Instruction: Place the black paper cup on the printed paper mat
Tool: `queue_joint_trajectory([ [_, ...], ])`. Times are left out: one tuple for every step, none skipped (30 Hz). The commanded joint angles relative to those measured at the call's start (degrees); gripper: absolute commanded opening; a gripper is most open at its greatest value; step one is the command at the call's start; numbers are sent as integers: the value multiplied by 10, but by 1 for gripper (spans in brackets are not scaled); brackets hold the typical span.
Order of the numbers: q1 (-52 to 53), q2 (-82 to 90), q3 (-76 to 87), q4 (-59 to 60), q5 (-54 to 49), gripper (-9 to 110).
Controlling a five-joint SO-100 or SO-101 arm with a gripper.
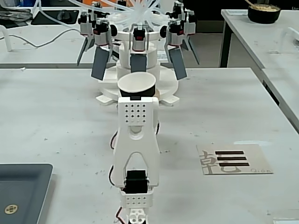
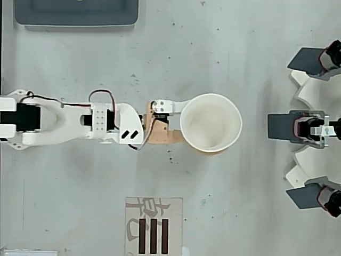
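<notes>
**Cup held aloft, mat lies apart**

Fixed view: The white arm (image 1: 136,154) stands at centre frame with its back to the camera, and the black paper cup (image 1: 136,86) shows just above its perforated upper link, open mouth up, white inside. The gripper itself is hidden behind the arm here. The printed paper mat (image 1: 233,159) lies flat on the grey table (image 1: 60,116) to the right of the arm, bare, well apart from the cup. A dark grey tray (image 1: 21,191) sits at the lower left corner, and a white multi-armed fixture (image 1: 138,42) stands behind the cup.

Overhead view: The arm reaches from the left edge toward the right. Its gripper (image 2: 184,124) is clamped on the black paper cup (image 2: 211,130), one white finger (image 2: 170,105) curving along the cup's upper side. The mat (image 2: 153,225) lies at the bottom edge, below and left of the cup, nothing on it. The tray (image 2: 77,13) lies along the top edge.
</notes>
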Motion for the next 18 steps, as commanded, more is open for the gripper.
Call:
queue_joint_trajectory([
  [-3, 61, 10, -18, 11, 8],
  [-3, 69, 17, -18, 13, 8],
  [-3, 78, 25, -18, 15, 8],
  [-3, 88, 36, -18, 17, 8],
  [-3, 99, 47, -17, 18, 8],
  [-3, 111, 59, -17, 18, 8],
  [-3, 123, 72, -17, 18, 8],
  [-3, 135, 84, -16, 18, 8],
  [-2, 149, 98, -16, 18, 8],
  [-2, 163, 113, -16, 18, 8],
  [-2, 176, 127, -15, 18, 8],
  [-2, 190, 142, -15, 18, 8],
  [-2, 203, 158, -15, 18, 8],
  [-2, 215, 172, -15, 18, 8],
  [-2, 228, 186, -15, 18, 8],
  [-2, 240, 200, -15, 18, 8],
  [-1, 250, 214, -15, 18, 8],
  [-1, 262, 228, -15, 18, 8],
])
